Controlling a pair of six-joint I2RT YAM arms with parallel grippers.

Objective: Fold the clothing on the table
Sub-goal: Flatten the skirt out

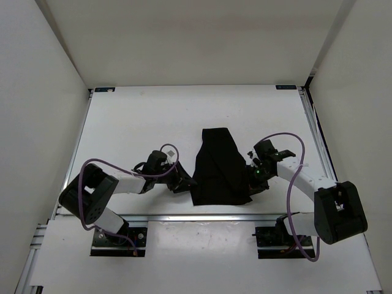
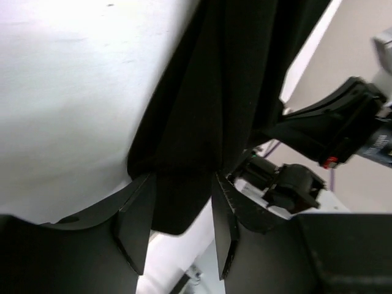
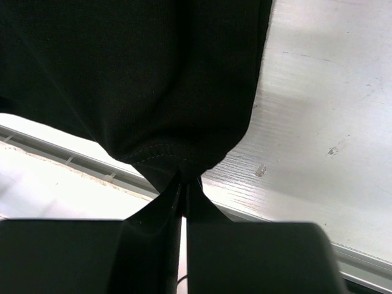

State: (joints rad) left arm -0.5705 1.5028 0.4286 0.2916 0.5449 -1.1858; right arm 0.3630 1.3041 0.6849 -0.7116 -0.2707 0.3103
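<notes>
1. Running along the near edge of the tabletop [image 1: 141,122], a metal rail [image 1: 202,217] lies closest, with both arm bases bolted just in front of it.
2. Just past the rail, the left pincer [image 2: 182,184] reaches in low from the left to the near left corner of the clothing [image 1: 219,168]. Its jaws stand partly open, and a fold of the black fabric lies in the gap between them, not clamped.
3. On the other side, the right pincer [image 3: 182,184] meets the garment's near right edge. Its jaws are closed tight on a pinch of the stitched hem, and the fabric bunches just above the fingertips.
4. Between the two pincers the clothing lies on the tabletop, a little right of centre. It is broad at the near end and narrows toward the far end, with overlapping layers running along its length.
5. Farther back, white tabletop stretches to the far edge, where blue corner marks [image 1: 104,89] sit at both far corners.
</notes>
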